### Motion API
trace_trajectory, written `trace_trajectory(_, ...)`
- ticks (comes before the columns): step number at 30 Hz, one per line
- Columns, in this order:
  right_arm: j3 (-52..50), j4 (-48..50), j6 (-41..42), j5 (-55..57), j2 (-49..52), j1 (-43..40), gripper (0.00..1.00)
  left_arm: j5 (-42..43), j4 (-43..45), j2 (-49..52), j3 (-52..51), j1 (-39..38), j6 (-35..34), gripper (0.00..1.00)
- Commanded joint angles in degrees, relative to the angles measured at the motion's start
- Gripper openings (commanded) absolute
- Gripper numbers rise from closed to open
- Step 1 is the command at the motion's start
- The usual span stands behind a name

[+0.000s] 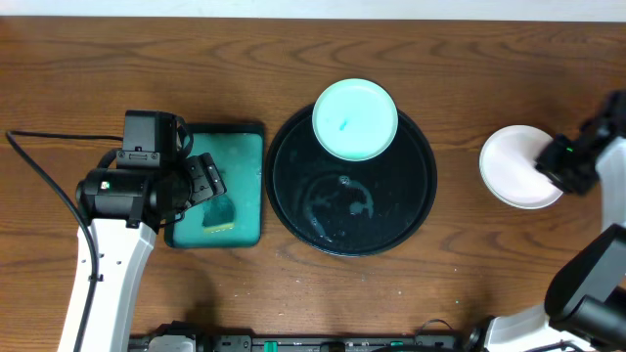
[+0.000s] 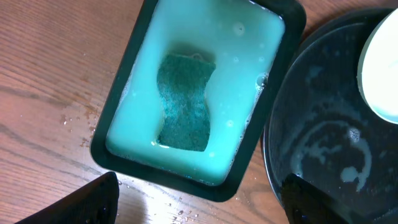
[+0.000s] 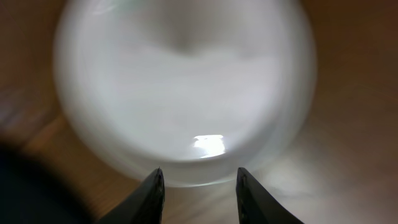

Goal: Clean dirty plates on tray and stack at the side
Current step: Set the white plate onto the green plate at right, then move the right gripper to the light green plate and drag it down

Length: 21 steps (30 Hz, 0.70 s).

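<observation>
Hovering with left pincer [image 2: 199, 200] spread wide above sponge [image 2: 183, 102] in teal tray [image 2: 287, 25], and with right pincer [image 3: 199, 193] parted, empty, over white plate [image 3: 186, 93] set aside on bench [image 1: 469, 293]. Next, probably: grip sponge, scrub mint plate [image 1: 354, 119] at far rim of black tray [image 1: 401, 205].

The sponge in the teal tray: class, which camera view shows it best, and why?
The left wrist view: the sponge lies central and sharp in milky liquid. Overhead shows it small, in the teal tray. The right wrist view misses it.
</observation>
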Motion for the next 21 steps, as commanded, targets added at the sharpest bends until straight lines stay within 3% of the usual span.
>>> trace_trajectory(1, 0.2, 1.7, -6.6, -12.7, -5.3, 8.8, 0.35, -0.2, -0.2, -0.1, 1.2, 0.1, -0.1, 0.84)
trace_trajectory(6, 0.1, 6.6, -9.2, -13.1, -6.1, 21.9, 0.37, -0.2, -0.2, -0.1, 1.2, 0.1, -0.1, 0.84)
trace_trajectory(12, 0.1, 16.4, -9.1, 4.0, -0.9, 35.4, 0.49, -0.2, -0.2, -0.1, 1.2, 0.1, -0.1, 0.84)
trace_trajectory(17, 0.1, 23.8, -9.1, 7.4, 7.4, 39.7, 0.61, -0.2, -0.2, -0.1, 1.2, 0.1, -0.1, 0.84)
trace_trajectory(21, 0.1, 26.1, -9.1, 6.0, 12.7, 40.1, 0.56, -0.2, -0.2, -0.1, 1.2, 0.1, -0.1, 0.84)
